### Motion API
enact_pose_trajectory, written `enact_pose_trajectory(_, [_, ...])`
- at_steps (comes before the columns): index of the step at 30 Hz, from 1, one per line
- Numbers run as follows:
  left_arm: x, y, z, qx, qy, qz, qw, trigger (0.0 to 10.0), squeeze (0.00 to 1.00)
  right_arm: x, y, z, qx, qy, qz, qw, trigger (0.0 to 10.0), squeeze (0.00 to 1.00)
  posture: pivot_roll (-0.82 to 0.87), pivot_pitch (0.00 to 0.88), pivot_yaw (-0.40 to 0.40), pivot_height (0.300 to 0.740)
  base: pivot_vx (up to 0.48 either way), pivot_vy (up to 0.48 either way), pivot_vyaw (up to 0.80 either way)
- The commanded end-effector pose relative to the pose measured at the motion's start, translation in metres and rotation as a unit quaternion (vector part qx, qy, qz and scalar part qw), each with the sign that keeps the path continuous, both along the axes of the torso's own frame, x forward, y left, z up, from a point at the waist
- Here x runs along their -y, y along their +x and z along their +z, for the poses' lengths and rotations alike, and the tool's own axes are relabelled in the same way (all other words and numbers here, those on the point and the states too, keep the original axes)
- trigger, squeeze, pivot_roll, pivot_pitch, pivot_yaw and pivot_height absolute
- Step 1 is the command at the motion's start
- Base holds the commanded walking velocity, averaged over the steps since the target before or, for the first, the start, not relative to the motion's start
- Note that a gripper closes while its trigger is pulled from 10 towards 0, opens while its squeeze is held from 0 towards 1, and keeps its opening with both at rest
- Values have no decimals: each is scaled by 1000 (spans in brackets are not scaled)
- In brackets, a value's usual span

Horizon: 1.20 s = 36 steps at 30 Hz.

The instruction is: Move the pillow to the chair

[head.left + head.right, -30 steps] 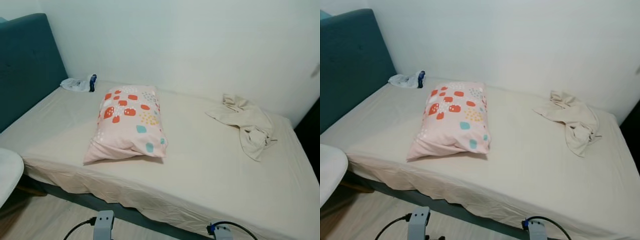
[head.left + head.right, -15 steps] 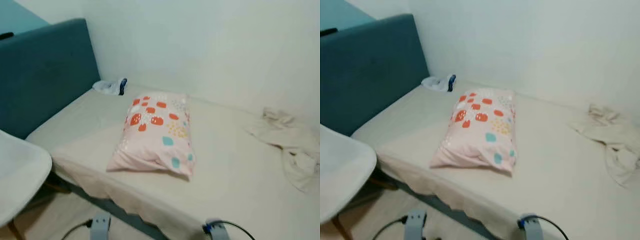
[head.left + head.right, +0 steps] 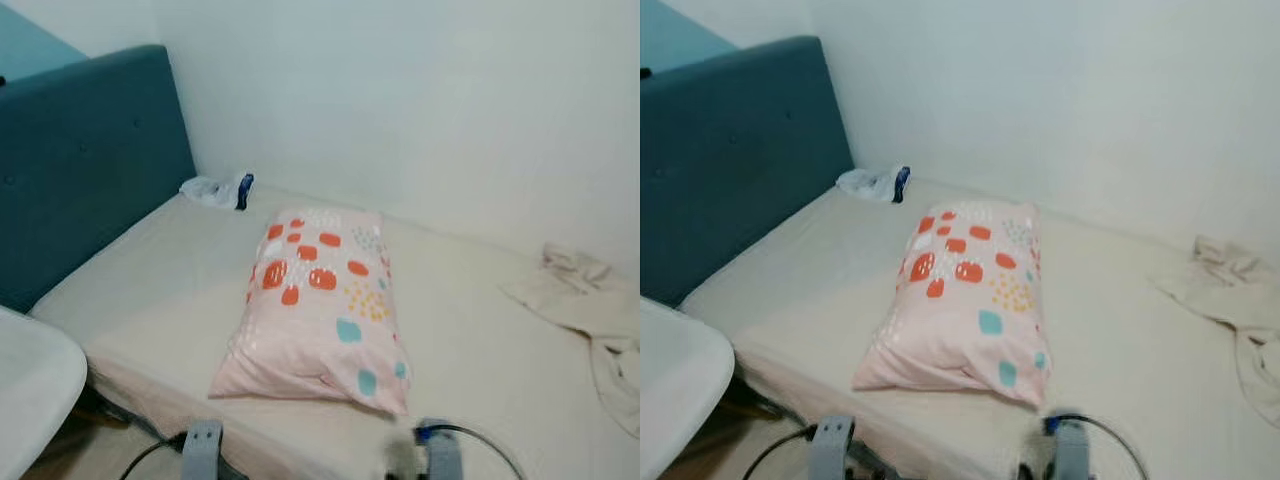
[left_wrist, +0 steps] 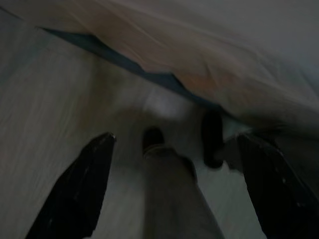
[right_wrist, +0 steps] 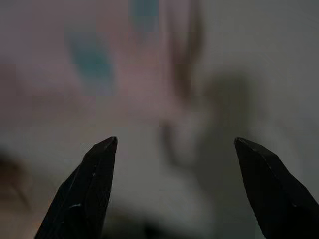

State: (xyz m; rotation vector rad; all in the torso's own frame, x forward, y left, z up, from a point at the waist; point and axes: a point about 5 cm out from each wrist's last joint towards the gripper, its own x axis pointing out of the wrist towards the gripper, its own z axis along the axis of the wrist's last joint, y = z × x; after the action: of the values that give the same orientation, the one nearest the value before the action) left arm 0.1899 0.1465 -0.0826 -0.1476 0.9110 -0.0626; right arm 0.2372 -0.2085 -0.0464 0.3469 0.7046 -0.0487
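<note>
Looking down at the bed [image 3: 150,300], I see the pillow [image 3: 320,310] lying flat on the beige sheet, close to the bed's near edge and about midway along it. It is pale pink with red, teal and yellow spots, its long side running from the near edge toward the wall [image 3: 400,100]. The chair [image 3: 30,400], white and rounded, stands off the bed's near left corner, by the teal headboard [image 3: 80,160]; the pillow is well apart from it.

In the far left corner of the bed, where headboard meets wall, lies a small white cloth with a dark blue bit [image 3: 218,189]. Toward the right end of the bed a crumpled beige garment [image 3: 590,310] sprawls on the sheet.

My left claw [image 4: 174,184] hangs low beside the bed, its two black fingers [image 4: 79,189] spread wide apart with nothing between them; beyond them I make out pale wooden floor [image 4: 45,99], the dark bed frame and the hanging edge of the sheet, all dim and blurred. My right claw [image 5: 177,189] is also spread wide and empty, pointing at a blurred pink surface with teal patches that looks like the pillow. In my head views the grey wrists of both arms [image 3: 203,450] show at the bottom edge, each with a black cable, the left by the bed's near edge, the right over the bed.
</note>
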Motion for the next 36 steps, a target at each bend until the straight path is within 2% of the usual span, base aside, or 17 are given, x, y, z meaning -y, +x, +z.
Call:
enact_pose_trajectory(1, [-7, -11, -5, -17, 12, -2, 1000, 10000, 0, 4, 18, 16, 55, 41, -29, 997, 10000, 0, -50, 0, 15, 740, 0, 0, 0])
enact_pose_trajectory(4, [-9, -14, -6, -20, 16, -6, 1000, 10000, 0, 11, 41, 37, 108, 52, -39, 992, 10000, 0, -47, 0, 17, 740, 0, 0, 0])
enact_pose_trajectory(6, [-10, -15, -7, -21, 17, -8, 1000, 10000, 0, 15, 50, 47, 125, 52, -49, 990, 10000, 0, -42, 0, 18, 740, 0, 0, 0])
enact_pose_trajectory(11, [-13, -18, -8, -23, 24, -14, 999, 10000, 0, 19, 65, 61, 128, 52, -71, 988, 10000, 0, -32, 0, 20, 740, 0, 0, 0])
enact_pose_trajectory(16, [-15, -20, -8, -22, 26, -14, 999, 10000, 0, 20, 69, 64, 125, 58, -85, 987, 10000, 0, -20, 0, 23, 740, 0, 0, 0])
enact_pose_trajectory(17, [-20, -22, -9, -18, 28, -15, 999, 10000, 0, 23, 70, 65, 123, 66, -108, 984, 10000, 0, 4, 0, 41, 735, 0, 0, 0])
enact_pose_trajectory(20, [-23, -23, -8, -11, 29, -17, 999, 10000, 0, 26, 70, 66, 126, 73, -125, 981, 10000, 0, 16, 3, 48, 725, 0, 0, 0])
enact_pose_trajectory(21, [-25, -22, -7, -2, 28, -18, 999, 10000, 0, 28, 70, 67, 129, 77, -130, 980, 10000, 0, 27, 30, 54, 720, 0, 0, 0])
enact_pose_trajectory(25, [-27, -22, -6, 5, 28, -19, 999, 10000, 0, 29, 70, 68, 131, 79, -132, 979, 10000, 0, 30, 37, 55, 715, 0, 0, 0])
enact_pose_trajectory(26, [-28, -16, -3, 25, 28, -21, 999, 10000, 0, 31, 72, 70, 136, 81, -133, 978, 10000, 0, 46, 78, 63, 710, 0, 0, 0])
enact_pose_trajectory(28, [-30, -6, 4, 59, 29, -29, 997, 10000, 0, 34, 75, 75, 143, 80, -132, 978, 10000, 0, 56, 113, 70, 700, 0, 0, 0])
enact_pose_trajectory(29, [-30, -6, 4, 59, 29, -29, 997, 10000, 0, 34, 75, 75, 143, 80, -132, 978, 10000, 0, 56, 113, 70, 700, 0, 0, 0])
enact_pose_trajectory(32, [-34, 12, 17, 110, 25, -28, 993, 10000, 0, 37, 80, 82, 150, 68, -125, 978, 10000, 0, 64, 160, 78, 685, 0, 0, 0])
enact_pose_trajectory(36, [-35, 17, 21, 122, 25, -27, 992, 10000, 0, 37, 81, 83, 150, 63, -122, 979, 10000, 0, 64, 160, 78, 680, 0, 0, 0])
